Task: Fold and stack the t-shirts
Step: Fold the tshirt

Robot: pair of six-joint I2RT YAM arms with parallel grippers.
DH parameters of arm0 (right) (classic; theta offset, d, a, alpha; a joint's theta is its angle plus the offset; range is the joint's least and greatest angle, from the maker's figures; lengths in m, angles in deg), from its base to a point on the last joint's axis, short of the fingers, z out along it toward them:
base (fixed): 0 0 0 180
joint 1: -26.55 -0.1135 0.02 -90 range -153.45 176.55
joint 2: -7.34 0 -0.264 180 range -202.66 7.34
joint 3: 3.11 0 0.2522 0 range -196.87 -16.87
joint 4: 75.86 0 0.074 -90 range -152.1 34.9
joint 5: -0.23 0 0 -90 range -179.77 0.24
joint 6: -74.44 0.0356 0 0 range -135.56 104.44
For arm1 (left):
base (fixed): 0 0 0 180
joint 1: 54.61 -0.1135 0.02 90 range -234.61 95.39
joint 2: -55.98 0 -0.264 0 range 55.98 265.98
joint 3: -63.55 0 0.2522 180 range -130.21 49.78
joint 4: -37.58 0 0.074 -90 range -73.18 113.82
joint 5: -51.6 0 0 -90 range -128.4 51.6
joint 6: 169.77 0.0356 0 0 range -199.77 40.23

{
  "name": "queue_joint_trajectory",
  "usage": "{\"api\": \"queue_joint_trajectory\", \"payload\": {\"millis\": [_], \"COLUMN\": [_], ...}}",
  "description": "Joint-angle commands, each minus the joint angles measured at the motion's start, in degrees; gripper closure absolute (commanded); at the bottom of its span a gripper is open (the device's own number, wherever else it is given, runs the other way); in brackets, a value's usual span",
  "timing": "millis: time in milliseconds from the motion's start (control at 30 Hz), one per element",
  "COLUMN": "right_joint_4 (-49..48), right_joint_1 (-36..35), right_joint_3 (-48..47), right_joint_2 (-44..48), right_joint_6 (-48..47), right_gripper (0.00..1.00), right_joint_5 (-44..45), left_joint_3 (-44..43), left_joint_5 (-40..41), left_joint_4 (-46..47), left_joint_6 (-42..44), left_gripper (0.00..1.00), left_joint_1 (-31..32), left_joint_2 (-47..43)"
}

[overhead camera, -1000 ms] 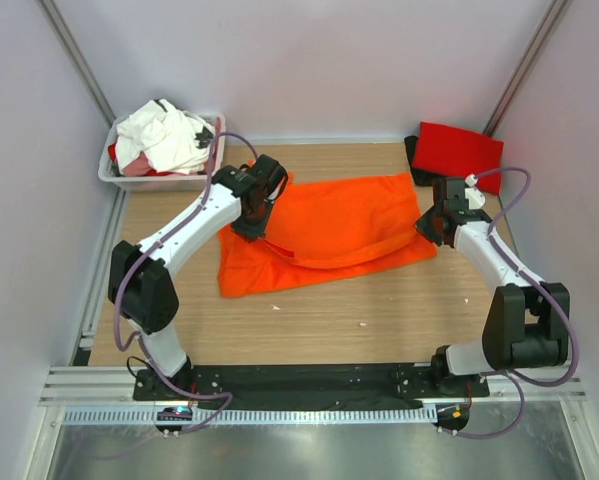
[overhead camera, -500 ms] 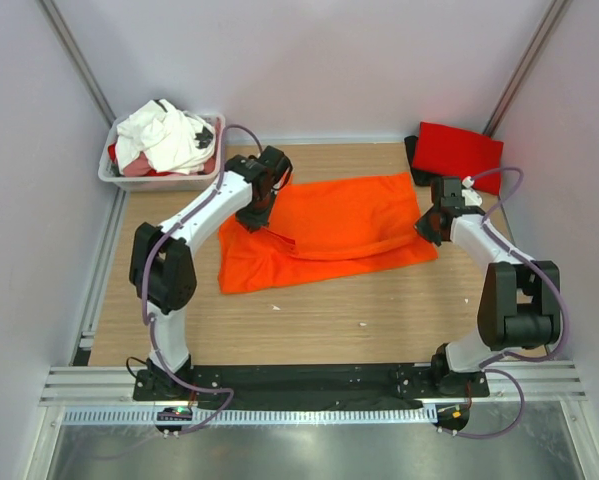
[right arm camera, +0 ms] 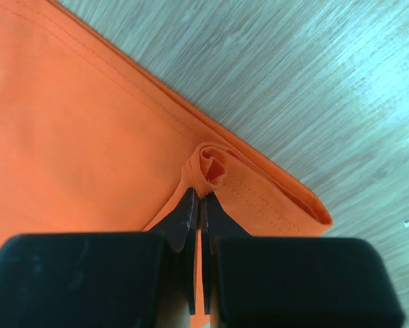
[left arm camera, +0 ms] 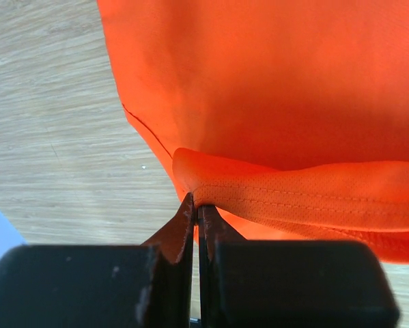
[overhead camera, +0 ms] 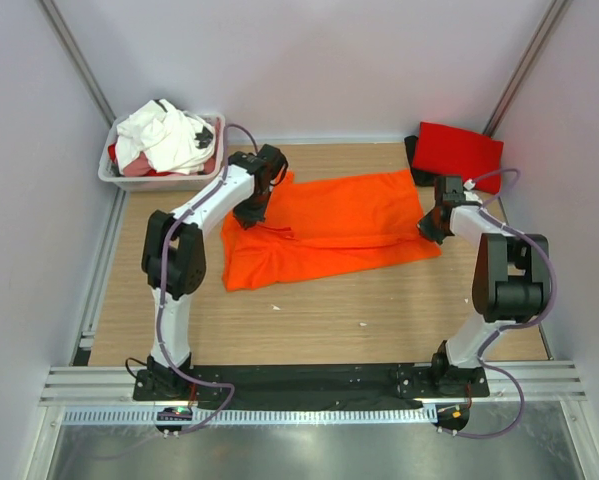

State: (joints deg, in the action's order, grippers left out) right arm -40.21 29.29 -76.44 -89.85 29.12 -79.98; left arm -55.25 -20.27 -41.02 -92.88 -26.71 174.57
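Observation:
A bright orange t-shirt (overhead camera: 329,225) lies spread across the middle of the wooden table, with a fold of it drawn back over itself. My left gripper (overhead camera: 251,213) is shut on the shirt's left hem, pinched between the jaws in the left wrist view (left arm camera: 197,205). My right gripper (overhead camera: 426,228) is shut on the shirt's right hem, a rolled bit of cloth between the jaws in the right wrist view (right arm camera: 203,195). A folded red t-shirt (overhead camera: 459,152) lies on a black one at the back right. White t-shirts (overhead camera: 164,135) fill the tub.
A white plastic tub (overhead camera: 114,175) stands at the back left corner. Grey walls close the table on three sides. Bare wood (overhead camera: 329,310) lies between the orange shirt and the arm bases.
Both grippers have carried the held hem lower. The fold is still there and the shirt's near edge is in about the same place.

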Motion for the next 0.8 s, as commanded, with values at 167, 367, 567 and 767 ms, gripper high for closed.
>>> {"api": "queue_joint_trajectory", "payload": {"millis": [167, 367, 567, 767], "right_joint_4": [-2.91, 3.85, 8.44, 2.12], "right_joint_1": [0.68, 3.23, 4.11, 4.03], "right_joint_3": [-4.15, -13.19, -15.94, -1.27], "right_joint_2": [-4.14, -4.42, 4.62, 18.95], "right_joint_6": [-0.83, -1.88, -5.92, -8.65], "right_gripper": [0.77, 0.26, 0.1, 0.11], "right_joint_5": [-1.43, 0.4, 4.28, -3.96], "left_joint_3": [-8.07, -21.61, -13.56, 12.63], "left_joint_5": [3.14, 5.16, 6.3, -1.5], "left_joint_4": [1.13, -6.61, -3.81, 10.41], "left_joint_6": [0.8, -1.04, -5.35, -13.77], "left_gripper": [1.0, 0.66, 0.39, 0.37], "left_joint_1": [-1.71, -2.06, -1.1, 1.45], "left_joint_2": [6.12, 10.71, -2.72, -22.06]}}
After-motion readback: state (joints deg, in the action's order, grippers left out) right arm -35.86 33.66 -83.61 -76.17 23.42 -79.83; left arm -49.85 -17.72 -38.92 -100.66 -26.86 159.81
